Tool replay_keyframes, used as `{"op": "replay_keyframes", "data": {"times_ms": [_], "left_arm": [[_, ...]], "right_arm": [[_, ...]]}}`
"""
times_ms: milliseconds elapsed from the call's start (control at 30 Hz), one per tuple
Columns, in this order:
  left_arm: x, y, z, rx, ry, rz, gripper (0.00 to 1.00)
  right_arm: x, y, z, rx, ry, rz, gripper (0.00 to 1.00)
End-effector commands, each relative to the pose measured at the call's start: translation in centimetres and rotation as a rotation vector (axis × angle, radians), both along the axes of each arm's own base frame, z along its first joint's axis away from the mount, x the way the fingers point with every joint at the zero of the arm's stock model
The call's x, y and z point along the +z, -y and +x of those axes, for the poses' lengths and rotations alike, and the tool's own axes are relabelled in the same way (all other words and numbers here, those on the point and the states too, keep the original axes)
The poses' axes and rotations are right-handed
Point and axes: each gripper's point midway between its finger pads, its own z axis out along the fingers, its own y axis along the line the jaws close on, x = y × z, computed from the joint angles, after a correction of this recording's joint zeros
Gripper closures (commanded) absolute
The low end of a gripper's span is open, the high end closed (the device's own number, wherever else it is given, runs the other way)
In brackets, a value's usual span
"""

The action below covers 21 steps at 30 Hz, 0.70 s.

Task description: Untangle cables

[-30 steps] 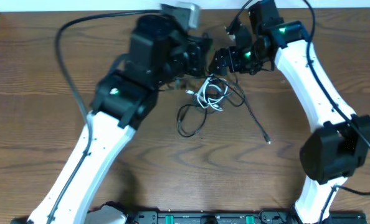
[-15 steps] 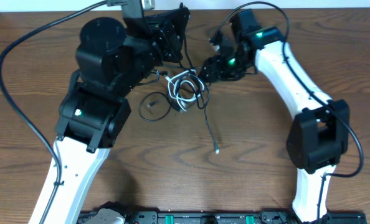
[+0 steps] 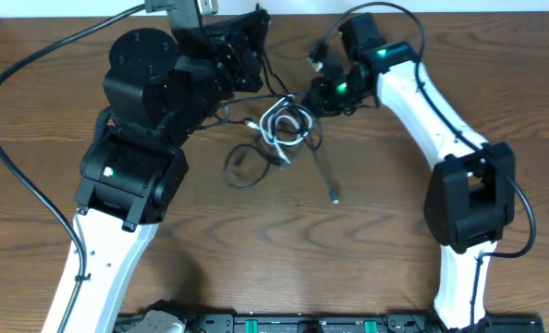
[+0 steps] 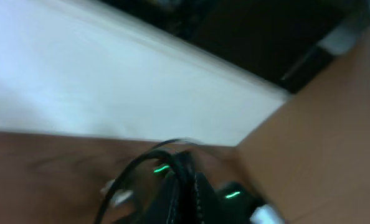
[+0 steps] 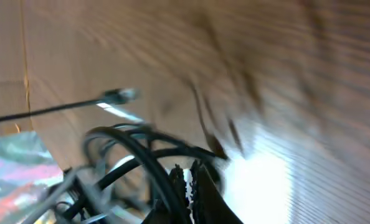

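Note:
The cables [image 3: 284,125] hang tangled above the table's back middle. A white cable [image 3: 276,120] loops among black ones. One black loop [image 3: 242,168] spreads left, and a black plug end [image 3: 335,197] trails to the front right. My left gripper [image 3: 256,57] is shut just behind the tangle. In its wrist view a black cable [image 4: 141,163] arcs out from the left gripper [image 4: 188,186]. My right gripper [image 3: 310,95] is shut at the tangle's right edge. Black strands [image 5: 135,146] wrap round the right gripper [image 5: 190,180], and I cannot tell which strand it pinches. A plug tip [image 5: 119,95] shows beyond.
A white wall [image 4: 110,74] runs along the table's back edge, close behind the left gripper. The left arm's thick black cable [image 3: 6,120] curves over the table's left side. A black rail with green lights [image 3: 302,324] lines the front edge.
The right gripper has closed at the tangle's edge. The left gripper swung left and back, and the tangle moved left with it. The plug end swung slightly back.

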Motion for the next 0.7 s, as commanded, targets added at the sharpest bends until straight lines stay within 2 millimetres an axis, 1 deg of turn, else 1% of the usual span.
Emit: {"op": "replay_keyframes", "data": {"times_ms": [0,100,200,333,500,567,667], "left_arm": [[-1.6,-4.3,1.1,0.190,-0.034,0.109,0.92],[-5.2,-8.8,1.5,0.380,-0.161,0.217,0.92],[-7.9,-12.6,1.5,0.517,-0.263,0.302,0.92],[-10.6,-16.4,1.5,0.618,-0.373,0.357,0.92],[-13.5,-20.7,1.7,0.713,-0.495,0.382,0.92],[-14.7,-22.3,1.9,0.746,-0.542,0.389,0.92],[-16.2,-24.0,2.2,0.775,-0.591,0.405,0.92]], "right_arm": [[1.6,3.6,1.9,-0.090,0.012,0.001,0.99],[3.0,7.6,3.0,-0.178,0.043,-0.074,0.99],[4.9,11.7,3.6,-0.272,0.082,-0.170,0.99],[6.5,16.5,3.5,-0.373,0.101,-0.292,0.99],[7.7,22.2,3.0,-0.499,0.101,-0.442,0.99],[8.1,24.2,2.6,-0.538,0.095,-0.484,0.99],[8.7,26.5,2.4,-0.587,0.089,-0.520,0.99]]}}
